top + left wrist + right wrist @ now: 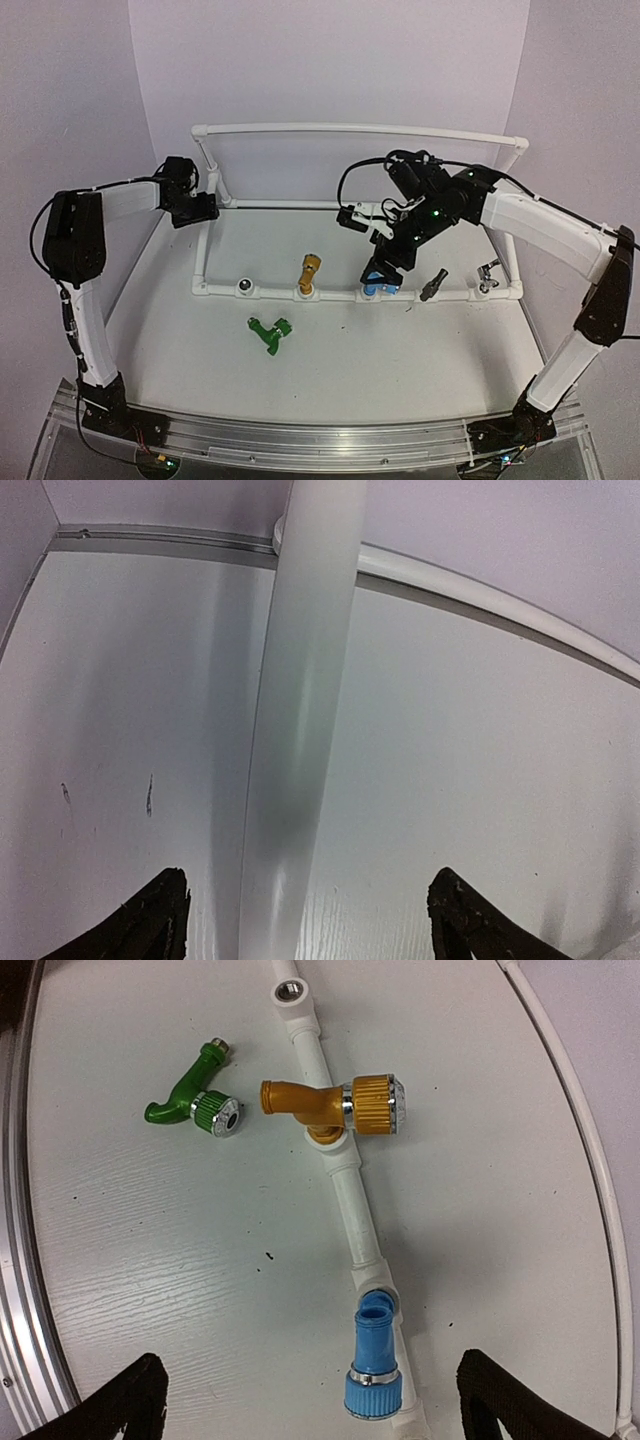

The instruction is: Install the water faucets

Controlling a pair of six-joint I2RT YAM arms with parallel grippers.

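Plainly, our right claw (310, 1390) hangs spread above the blue faucet (373, 1365) seated in the pipe frame (345, 1195) (green faucet (190, 1100) loose on the surface (150, 1260)); our left claw (305, 905) straddles that frame, spread. An off-centre pinch could jam it crooked.

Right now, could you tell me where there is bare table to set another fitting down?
Bare table lies in front of the front rail, right of the green faucet, and inside the frame behind the golden-orange faucet. The rail itself is crowded: faucets sit along it, with the right gripper over the blue faucet.
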